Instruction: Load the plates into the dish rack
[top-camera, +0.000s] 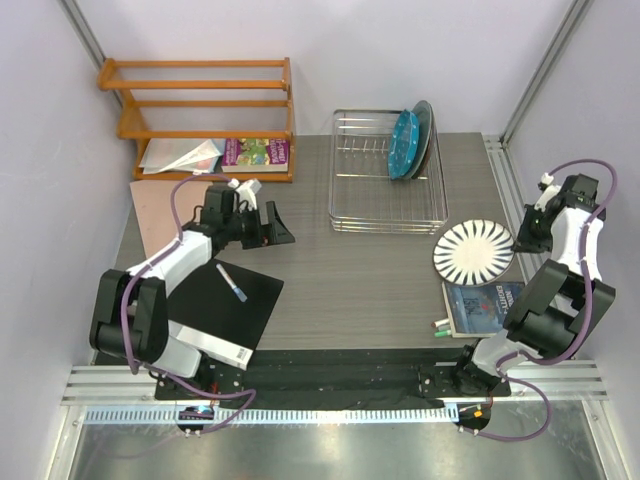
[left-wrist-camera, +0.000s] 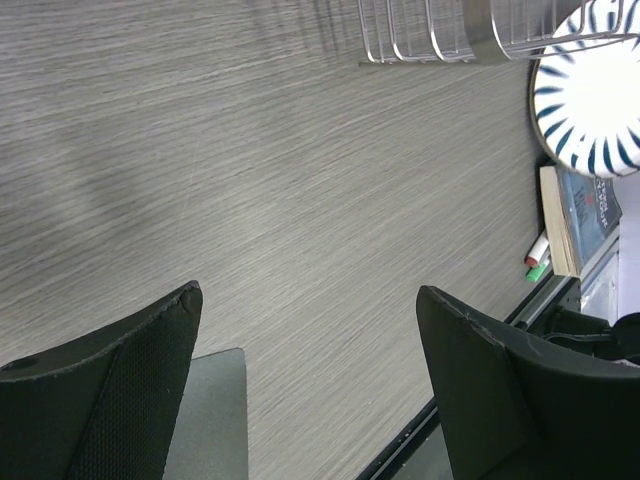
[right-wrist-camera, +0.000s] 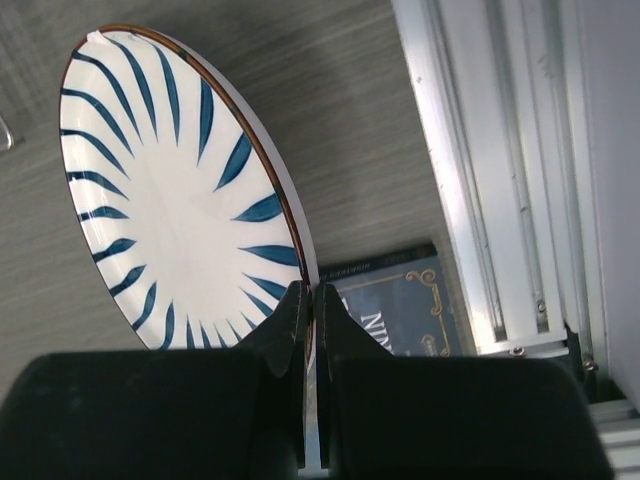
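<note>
The silver wire dish rack (top-camera: 388, 172) stands at the back middle of the table; its near corner shows in the left wrist view (left-wrist-camera: 440, 35). The blue dotted plate (top-camera: 404, 146) stands upright at the rack's right end, with a dark teal plate (top-camera: 424, 122) behind it. I cannot make out the grey-green plate separately. My right gripper (top-camera: 519, 238) (right-wrist-camera: 310, 292) is shut on the rim of the white striped plate (top-camera: 472, 251) (right-wrist-camera: 165, 190), tilted just right of the rack. The plate also shows in the left wrist view (left-wrist-camera: 592, 100). My left gripper (top-camera: 279, 229) (left-wrist-camera: 310, 293) is open and empty over bare table, left of the rack.
An orange wooden shelf (top-camera: 200, 105) with papers and a purple book (top-camera: 257, 151) stands at the back left. A black mat (top-camera: 225, 300) with a pen (top-camera: 232, 284) lies front left. A dark blue book (top-camera: 485, 305) (right-wrist-camera: 400, 300) and markers (top-camera: 440, 325) lie under the striped plate.
</note>
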